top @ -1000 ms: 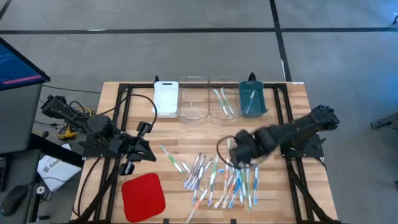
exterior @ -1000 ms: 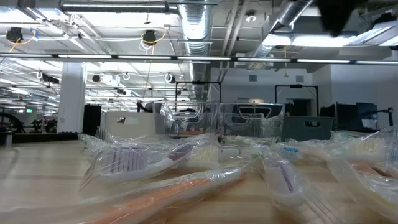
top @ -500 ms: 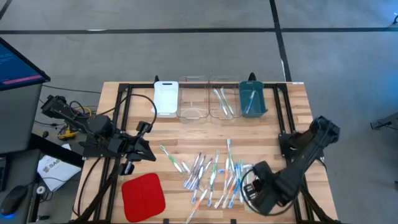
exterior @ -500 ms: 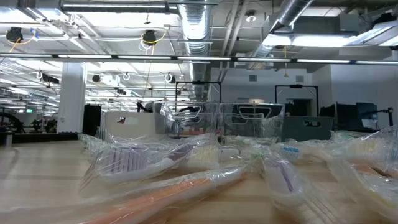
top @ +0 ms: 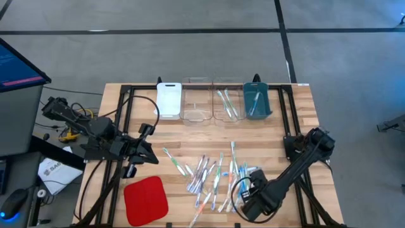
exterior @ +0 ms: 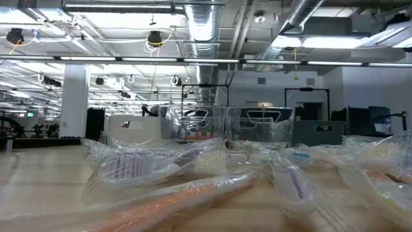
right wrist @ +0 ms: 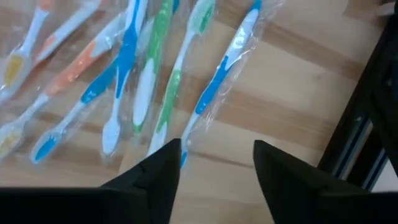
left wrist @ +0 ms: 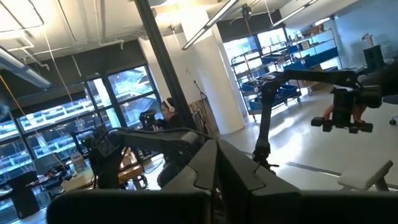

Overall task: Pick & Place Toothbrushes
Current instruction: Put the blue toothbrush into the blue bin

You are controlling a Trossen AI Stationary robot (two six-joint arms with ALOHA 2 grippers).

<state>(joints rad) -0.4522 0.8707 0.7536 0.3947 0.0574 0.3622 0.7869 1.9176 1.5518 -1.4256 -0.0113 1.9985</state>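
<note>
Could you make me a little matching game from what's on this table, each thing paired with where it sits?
Things:
1. flat red square pad
2. white rectangular plastic tray
3. teal rectangular plastic tray
4. right hand

Places:
A. far end of the tray row, nearest the right arm
B. near edge, beside the heap of toothbrushes
C. near corner on the left arm's side
D. tray row's left end

Pairs: 1-C, 2-D, 3-A, 4-B

On the wooden table we see a red square pad at the near left. Along the far edge we find four trays in a row: a white one, two clear ones, and a teal one at the right.
</note>
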